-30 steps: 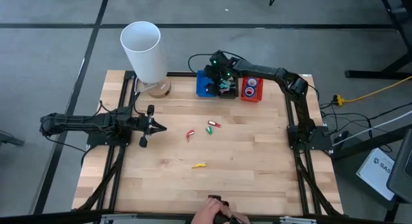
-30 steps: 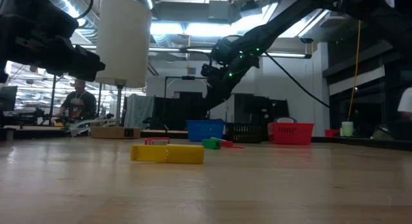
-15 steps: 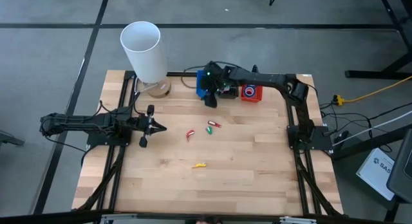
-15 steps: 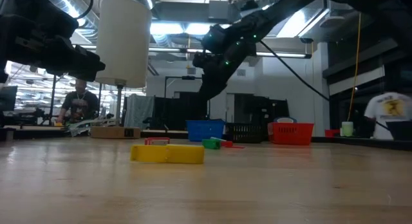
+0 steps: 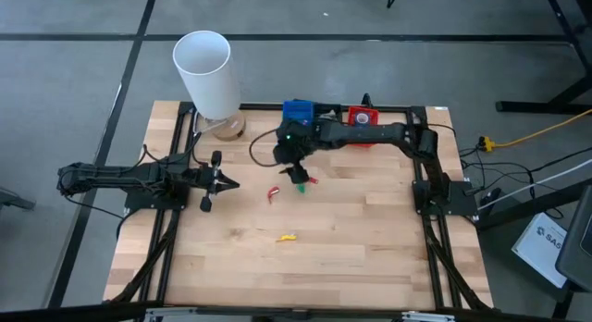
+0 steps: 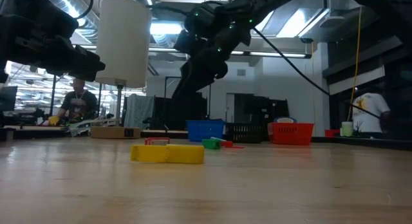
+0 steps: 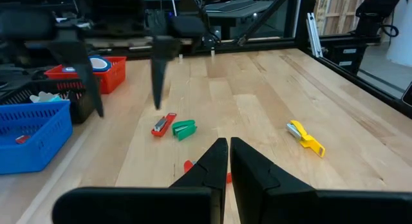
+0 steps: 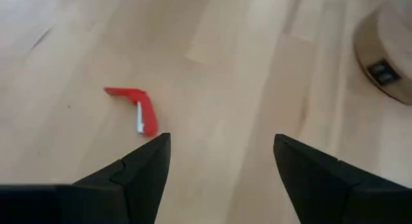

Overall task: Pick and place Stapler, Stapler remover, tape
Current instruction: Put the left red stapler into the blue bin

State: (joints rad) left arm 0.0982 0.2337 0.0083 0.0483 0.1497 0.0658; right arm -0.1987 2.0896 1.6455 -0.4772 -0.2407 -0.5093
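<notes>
My right gripper point(image 5: 298, 172) point(image 8: 222, 141) is open and hangs above the table's middle, touching nothing. Beside it lie a green piece point(image 5: 302, 185) point(image 7: 183, 129) and a small red stapler point(image 5: 312, 180) point(image 7: 163, 124). The bent red staple remover point(image 5: 272, 193) point(image 8: 135, 108) lies flat just ahead of its fingers. A yellow stapler point(image 5: 288, 237) point(image 6: 167, 153) lies nearer the near edge. A blue tape roll point(image 7: 96, 63) sits in the red bin point(image 5: 363, 118); pink and yellow rolls are out of view. My left gripper point(image 5: 227, 183) point(image 7: 228, 158) waits shut at the table's left.
A blue bin point(image 5: 298, 109) point(image 6: 206, 129), a black bin point(image 6: 248, 132) and the red bin stand in a row at the far edge. A tall white cylinder point(image 5: 205, 72) on a round base point(image 8: 393, 56) stands at the far left corner. People show beyond the table.
My right arm has swung from above the bins at the far edge toward the table's middle and left, coming down over the small green and red pieces. A person's hand at the near edge has drawn out of view.
</notes>
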